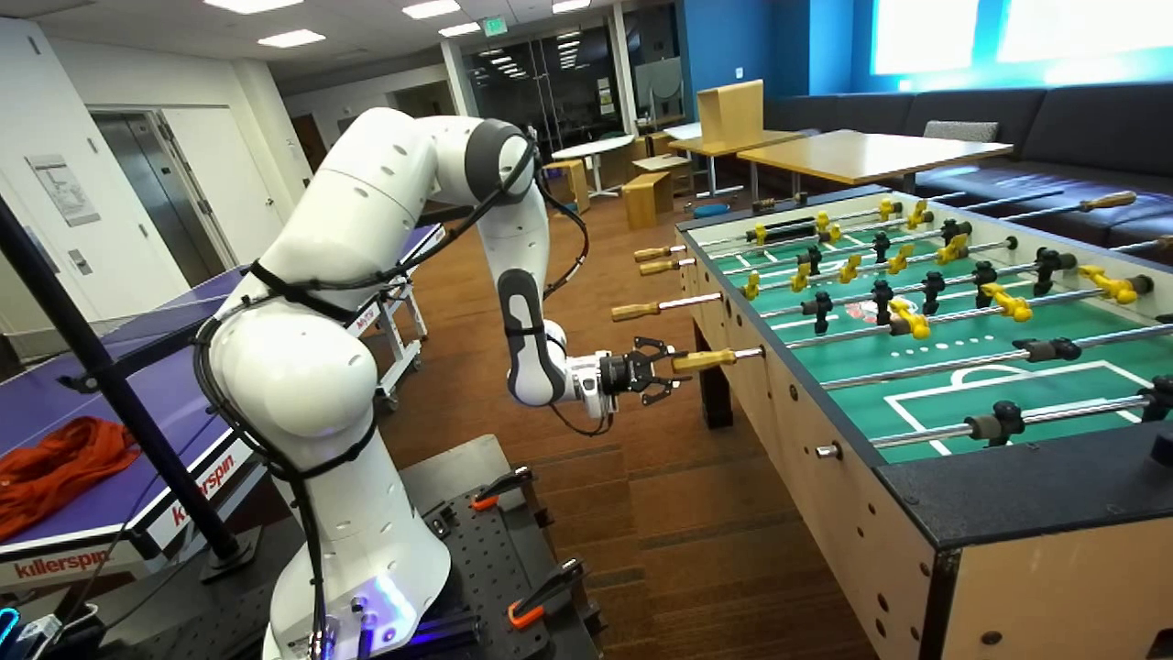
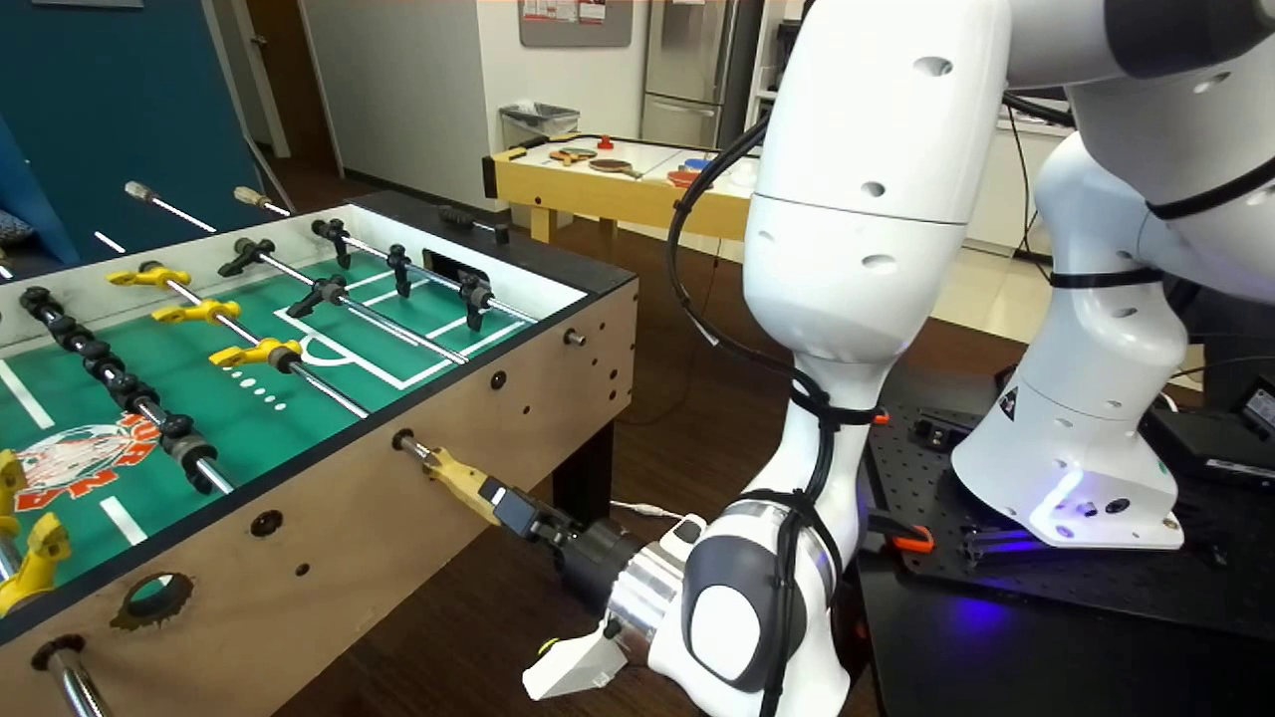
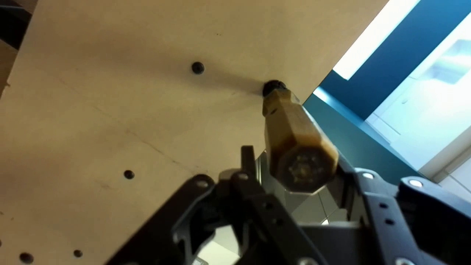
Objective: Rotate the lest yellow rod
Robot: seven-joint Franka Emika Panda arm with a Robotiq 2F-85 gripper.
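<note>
Hand [image 1: 680,367] unclenched: fingers [image 3: 248,159] parted, one each side of the free end of a yellowish wooden handle [image 1: 704,360]. Wrist view shows a gap between handle and one finger; touch on the other side, can't tell. Handle sits directly in front of the hand, tip between the fingertips, the rest sticking out past them toward the desk [image 1: 806,440]. Long axis about level, roughly in line with the hand; flat butt faces the wrist camera, narrow neck points at the desk's side wall [image 2: 478,423]. Past the neck the metal rod [image 2: 331,391] goes through that wall, runs crosswise over a green field [image 2: 199,368] and carries three yellow men [image 1: 1008,301], tipped well off upright.

Desk is a foosball game: plain wood sides, black top edge, white lines on the green. More rods run parallel, some with black men [image 1: 882,301]. Three other wooden handles [image 1: 635,312] stick out further along the same side.

Brown floor [image 1: 678,513] below. Behind the arm [image 1: 371,183] in an exterior view, a purple ping-pong table [image 1: 179,394], orange cloth [image 1: 60,472] on it. Farther off: game table [image 2: 598,194] with paddles [image 2: 610,165], fridge [image 2: 685,60]; across the desk, wooden tables [image 1: 871,156], dark sofa [image 1: 1100,128], blue wall [image 1: 733,37], bright windows [image 1: 926,37].
</note>
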